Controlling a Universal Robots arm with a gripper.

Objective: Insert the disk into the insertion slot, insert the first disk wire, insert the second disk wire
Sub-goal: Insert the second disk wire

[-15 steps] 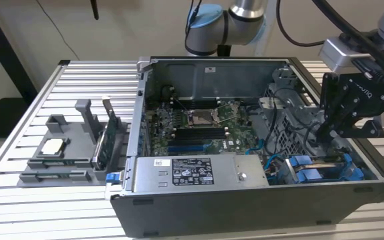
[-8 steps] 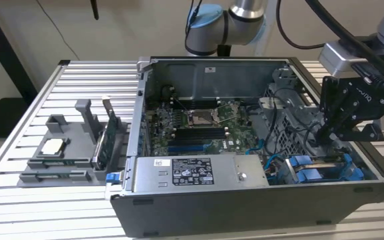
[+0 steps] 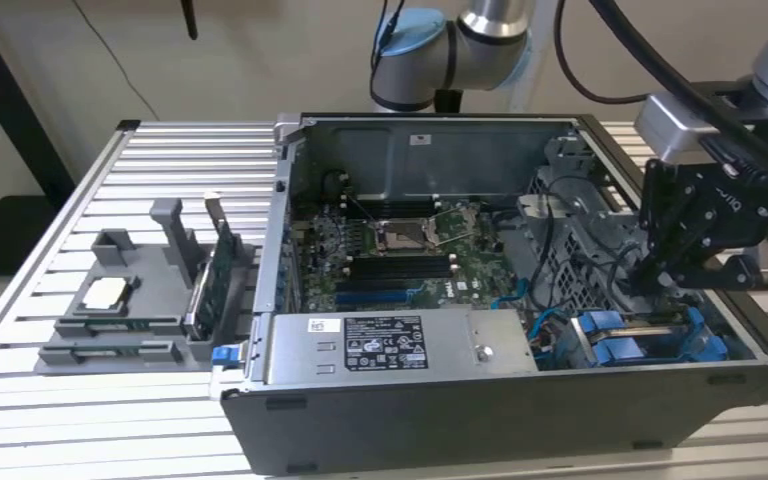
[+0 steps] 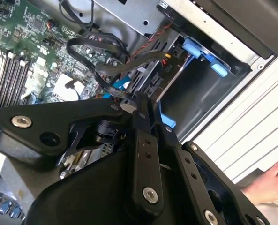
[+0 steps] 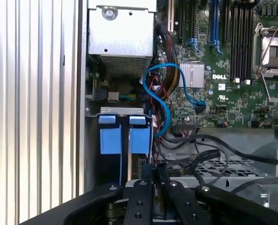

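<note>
Reaching down into the open computer case at the bench's near corner on the exterior view's right, the black end effector has its fingers drawn close together, though whether they grip anything cannot be told. Just below it, the insertion slot holds blue carrier frames, with the disk seated inside. Farther back lies the green motherboard, and left of the slot, along the case's near edge, the grey power-supply box.
</note>
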